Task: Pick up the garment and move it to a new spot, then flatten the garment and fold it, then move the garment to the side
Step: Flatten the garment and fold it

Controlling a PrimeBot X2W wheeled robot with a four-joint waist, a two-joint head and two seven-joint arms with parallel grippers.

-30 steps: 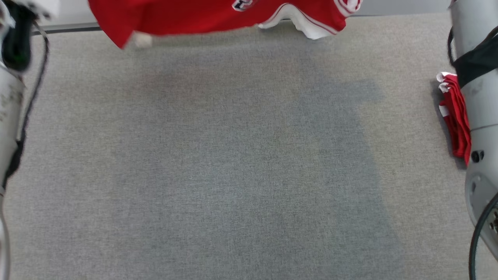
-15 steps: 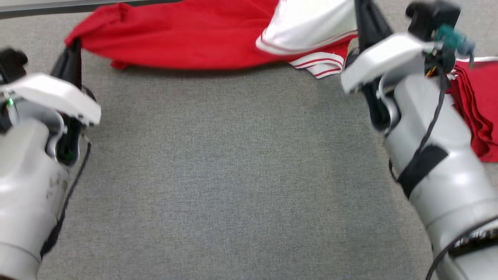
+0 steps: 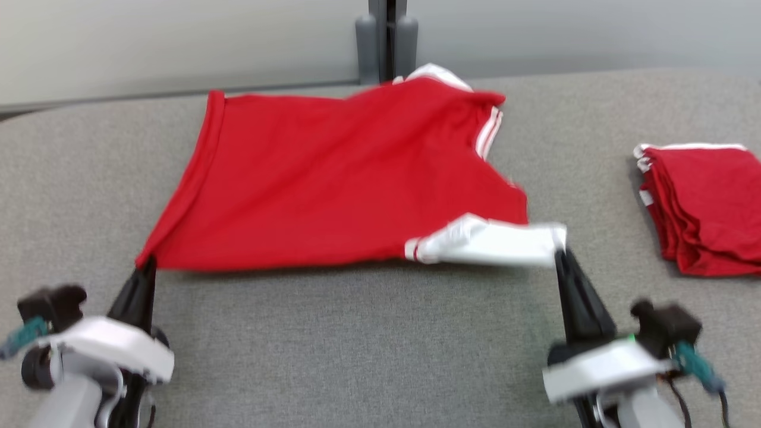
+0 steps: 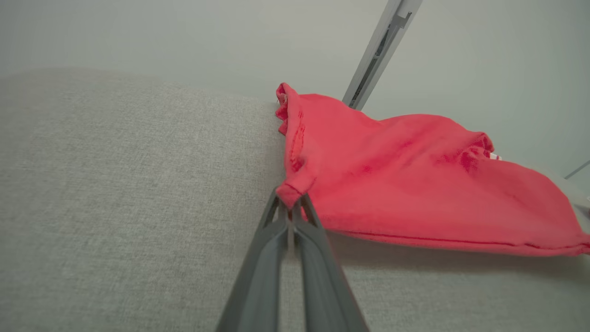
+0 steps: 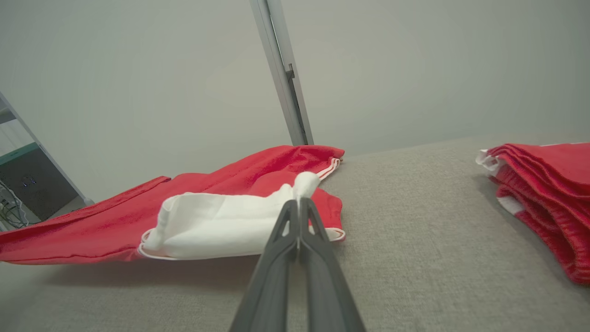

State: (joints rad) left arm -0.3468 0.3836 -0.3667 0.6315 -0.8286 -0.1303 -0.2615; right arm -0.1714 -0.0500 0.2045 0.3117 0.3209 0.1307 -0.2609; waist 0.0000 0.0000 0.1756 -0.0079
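Garment (image 3: 333,178) now flatter, corners in left gripper (image 3: 145,264) and right gripper (image 3: 562,257)

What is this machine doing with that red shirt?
A two-armed robot is holding a red garment by its near corners. Its left hand pinches a red corner, and its right hand pinches a white part of the garment. The garment is spread out across the grey table, with the near edge seemingly lifted a little. It is not folded yet. A stack of folded red garments sits off to the right.
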